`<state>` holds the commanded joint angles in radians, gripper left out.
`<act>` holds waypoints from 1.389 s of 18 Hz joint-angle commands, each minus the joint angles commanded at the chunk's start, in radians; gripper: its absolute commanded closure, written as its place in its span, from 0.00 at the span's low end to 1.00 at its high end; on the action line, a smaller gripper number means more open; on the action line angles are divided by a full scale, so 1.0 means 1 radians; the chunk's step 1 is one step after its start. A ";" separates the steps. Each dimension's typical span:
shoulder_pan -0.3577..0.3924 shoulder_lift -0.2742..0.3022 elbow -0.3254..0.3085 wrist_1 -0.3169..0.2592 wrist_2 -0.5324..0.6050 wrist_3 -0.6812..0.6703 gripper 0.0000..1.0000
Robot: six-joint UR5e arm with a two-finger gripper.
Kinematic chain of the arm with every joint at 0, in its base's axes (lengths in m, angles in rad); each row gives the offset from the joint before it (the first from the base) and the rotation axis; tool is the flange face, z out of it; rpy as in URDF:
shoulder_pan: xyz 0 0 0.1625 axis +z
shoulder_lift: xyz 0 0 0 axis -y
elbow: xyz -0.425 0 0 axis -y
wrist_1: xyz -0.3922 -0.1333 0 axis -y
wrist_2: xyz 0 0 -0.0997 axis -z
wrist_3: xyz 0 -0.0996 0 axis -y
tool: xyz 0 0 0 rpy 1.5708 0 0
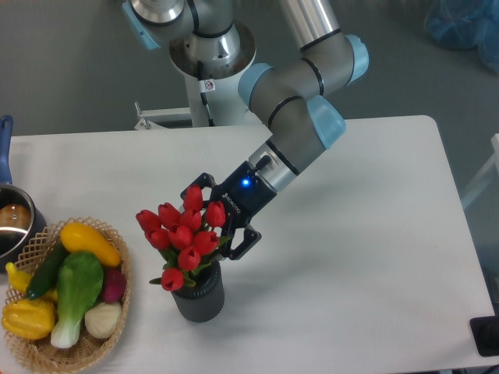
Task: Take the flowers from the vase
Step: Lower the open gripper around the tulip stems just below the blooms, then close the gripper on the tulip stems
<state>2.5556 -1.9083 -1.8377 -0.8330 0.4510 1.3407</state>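
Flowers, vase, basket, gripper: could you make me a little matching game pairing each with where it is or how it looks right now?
Things:
1. flowers
2. vase
3. wicker basket
4. gripper

Descriptions:
A. dark grey and ribbed, standing on the table
B. open, its fingers either side of the red buds
C. at the left, full of vegetables
D. red buds standing in the vase

Pairs: 1-D, 2-A, 3-C, 4-B
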 joint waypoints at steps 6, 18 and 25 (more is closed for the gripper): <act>0.000 -0.009 0.003 0.000 -0.012 0.000 0.45; 0.020 -0.005 0.008 0.000 -0.060 0.002 0.67; 0.044 0.005 0.015 0.000 -0.139 0.000 0.66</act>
<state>2.6001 -1.9037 -1.8224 -0.8330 0.3116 1.3407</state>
